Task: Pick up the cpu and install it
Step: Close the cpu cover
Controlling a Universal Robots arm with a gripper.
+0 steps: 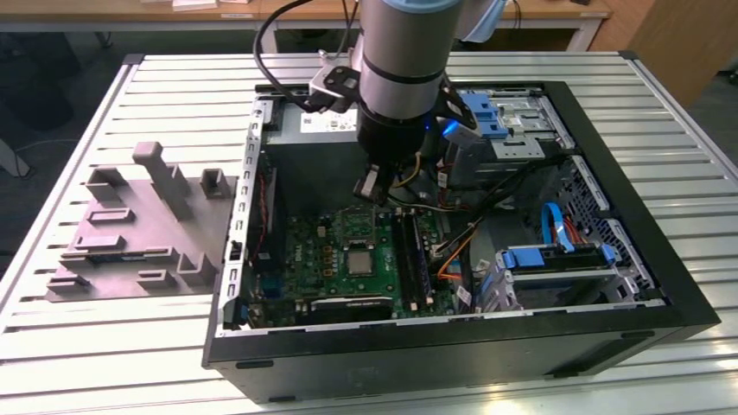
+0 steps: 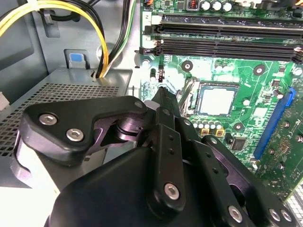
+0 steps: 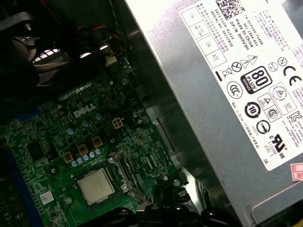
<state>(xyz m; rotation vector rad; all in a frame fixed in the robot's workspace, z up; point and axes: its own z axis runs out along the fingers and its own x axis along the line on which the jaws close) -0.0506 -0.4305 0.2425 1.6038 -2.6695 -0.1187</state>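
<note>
Hanging over the open computer case (image 1: 645,285), the gripper (image 1: 372,186) points down toward the green circuit board (image 1: 346,259). In the second wrist view its black linkage fills the foreground and the fingers (image 2: 163,101) come together into a single narrow tip, closed with nothing between them. That tip sits just beside the metal-framed socket (image 2: 189,97), above the board and not touching the chip.

The cpu (image 2: 217,100) lies flat inside that socket, its pale silvery top facing up; in the first wrist view it shows as a light square (image 3: 96,186) set in the dark frame, and in the exterior view it is the small grey square (image 1: 359,261) in the middle of the board, below the gripper.

Next to the socket run the long black memory slots (image 2: 227,33), and a blue slot (image 2: 274,123) lies on the far side of the chip from the gripper. Yellow and black cables (image 2: 102,33) loop over the grey metal power supply (image 3: 222,94), which stands close by the board's edge.

Outside the case, toward the exterior view's left, a grey moulded tray (image 1: 127,238) with raised blocks rests on the slatted metal table (image 1: 173,95)
</note>
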